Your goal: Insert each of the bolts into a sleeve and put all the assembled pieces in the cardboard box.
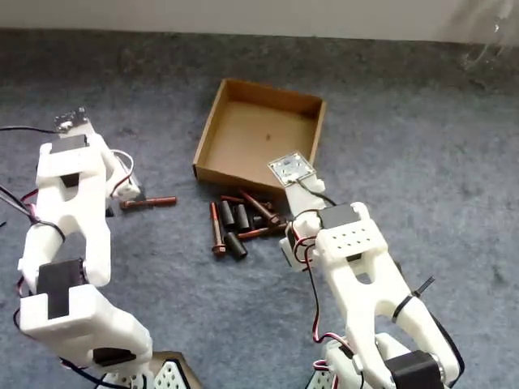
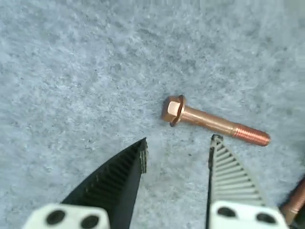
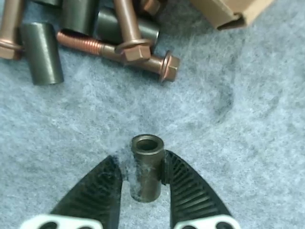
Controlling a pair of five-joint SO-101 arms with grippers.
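Gripping a sleeve, right hand has open carpet; left hand gapes near bolt.

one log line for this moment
left gripper open by lone bolt | right gripper shut on sleeve | loose bolts and sleeves piled beside cardboard box

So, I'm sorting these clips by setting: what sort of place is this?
Probably a tabletop robot test bench rather than a factory line: two white arms stand over a grey carpet-like cover, with loose copper bolts and dark sleeves heaped beside a cardboard box.
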